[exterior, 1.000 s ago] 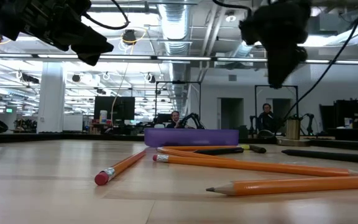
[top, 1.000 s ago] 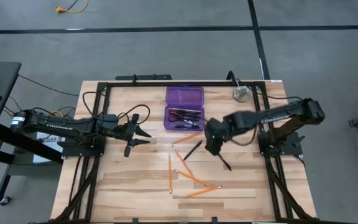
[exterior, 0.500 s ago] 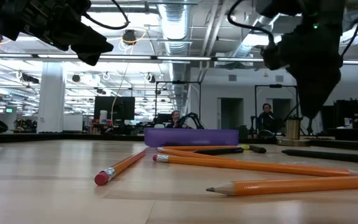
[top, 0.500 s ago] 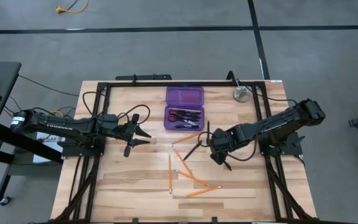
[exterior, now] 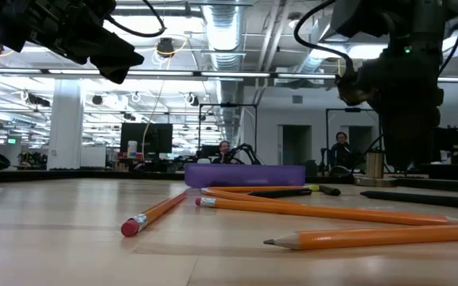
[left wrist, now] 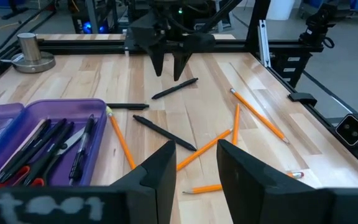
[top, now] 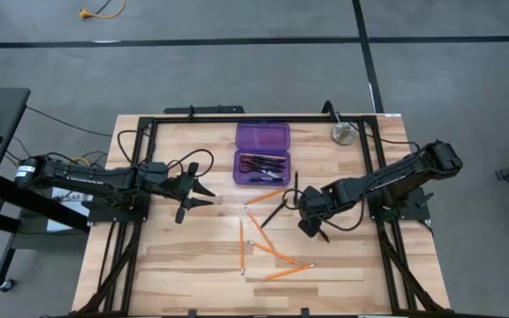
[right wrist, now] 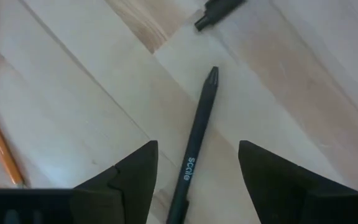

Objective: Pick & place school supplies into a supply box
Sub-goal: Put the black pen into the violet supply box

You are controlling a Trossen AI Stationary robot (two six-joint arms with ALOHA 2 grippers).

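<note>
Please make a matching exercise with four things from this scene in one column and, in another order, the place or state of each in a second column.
1. red-handled scissors
2. black pen
3. silver disc
4. left gripper

A. table's far right corner
B. between the right gripper's open fingers
C. inside the purple box
D. raised and waiting left of the box

Pairs: 1-C, 2-B, 3-A, 4-D

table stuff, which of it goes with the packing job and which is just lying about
Part of the job:
- purple supply box, lid open, scissors and pens inside
- orange pencils loose on the table
- black pen between the open right gripper's fingers, not yet gripped
- black pen beside the pencils

Just lying about:
- silver metal disc at the far corner
- left gripper, waiting open
</note>
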